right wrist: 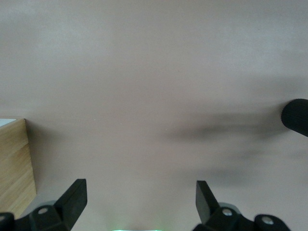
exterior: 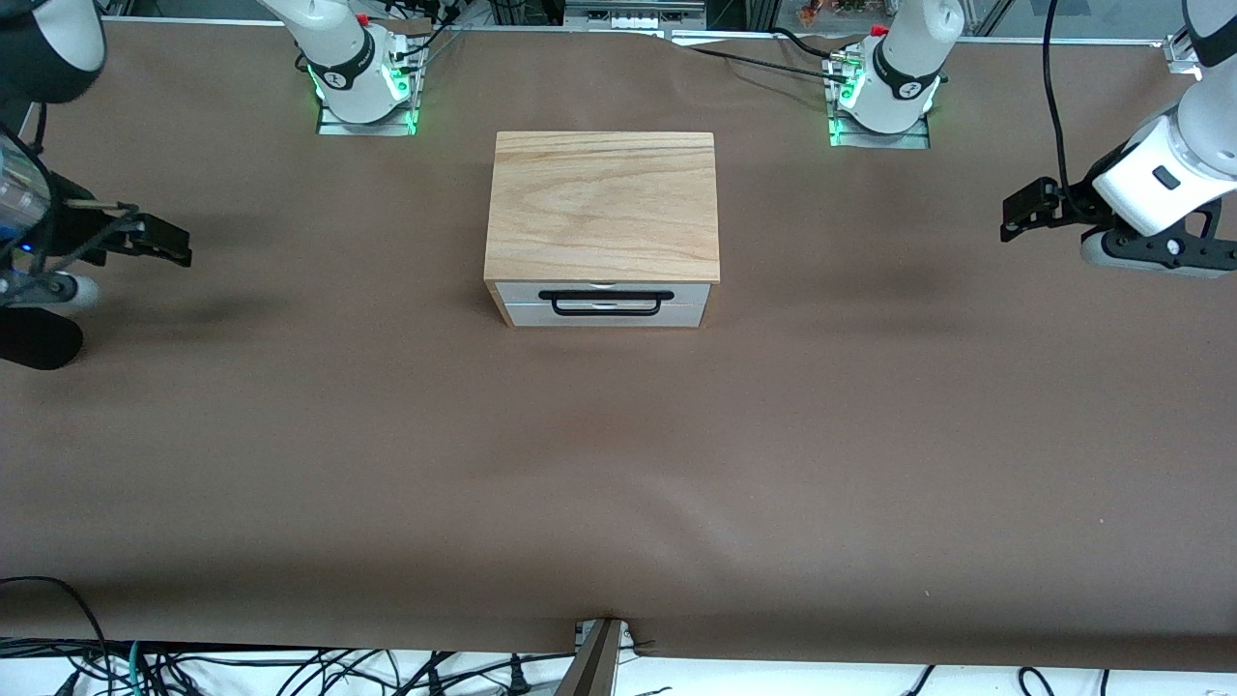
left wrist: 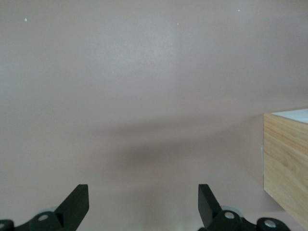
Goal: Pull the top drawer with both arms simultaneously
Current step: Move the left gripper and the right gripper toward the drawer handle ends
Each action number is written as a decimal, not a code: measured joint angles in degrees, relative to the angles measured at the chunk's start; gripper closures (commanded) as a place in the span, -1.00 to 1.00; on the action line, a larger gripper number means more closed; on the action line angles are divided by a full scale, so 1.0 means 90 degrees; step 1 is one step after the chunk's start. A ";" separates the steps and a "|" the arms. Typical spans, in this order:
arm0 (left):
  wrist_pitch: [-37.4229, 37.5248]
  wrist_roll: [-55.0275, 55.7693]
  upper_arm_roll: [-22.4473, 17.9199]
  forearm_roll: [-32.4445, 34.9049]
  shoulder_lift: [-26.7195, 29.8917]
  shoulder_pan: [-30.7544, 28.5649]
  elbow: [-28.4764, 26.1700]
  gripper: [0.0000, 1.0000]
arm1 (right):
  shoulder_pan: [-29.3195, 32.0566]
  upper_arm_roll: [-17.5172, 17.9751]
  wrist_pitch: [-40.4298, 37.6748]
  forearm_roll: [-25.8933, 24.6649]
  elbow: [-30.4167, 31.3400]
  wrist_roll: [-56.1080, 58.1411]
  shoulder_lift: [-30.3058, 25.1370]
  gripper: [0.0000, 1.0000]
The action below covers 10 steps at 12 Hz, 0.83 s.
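The brown bench [exterior: 618,464] carries a wood-topped cabinet [exterior: 604,205] midway between the arms' bases. Its top drawer [exterior: 606,296] sits closed, facing the front camera. The left gripper [exterior: 1026,211] and right gripper [exterior: 159,242] hover over opposite ends of the bench, fingers [left wrist: 77,202] spread apart, holding nothing.

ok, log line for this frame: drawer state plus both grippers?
top drawer: shut, handle untouched | left gripper: open, over bare table at left arm's end | right gripper: open, over bare table at right arm's end

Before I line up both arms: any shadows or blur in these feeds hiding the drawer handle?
Front view: even light, thin black bar handle sharp, faint shadows on the brown table cover. Left wrist view: open left hand over a soft shadow band. Right wrist view: open right hand, blurred dark streaks; handle unseen.
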State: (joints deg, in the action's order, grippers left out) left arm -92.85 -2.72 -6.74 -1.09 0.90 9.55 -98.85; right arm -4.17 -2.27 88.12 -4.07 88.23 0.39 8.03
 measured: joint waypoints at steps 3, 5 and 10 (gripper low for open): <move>-0.0834 0.0000 0.0001 0.0000 -0.0153 0.0015 -0.0478 -1.00 | -0.0074 0.0000 0.0000 -0.0010 0.0002 0.0001 0.0101 -1.00; -0.1376 0.0000 0.0014 -0.0058 -0.0286 0.0035 -0.0785 -1.00 | -0.0078 0.0002 0.0018 0.0299 0.0012 0.0007 0.0236 -1.00; -0.2811 0.0000 0.0110 -0.0389 -0.0788 0.0204 -0.1587 -1.00 | -0.0026 -0.0041 0.0429 0.2520 0.0021 0.0044 0.0782 -1.00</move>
State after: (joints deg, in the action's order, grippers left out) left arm -118.15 -2.72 -5.75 -4.59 -6.19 11.38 -113.13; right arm -4.40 -2.64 91.98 18.62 88.42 0.79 15.07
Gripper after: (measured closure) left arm 0.000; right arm 0.000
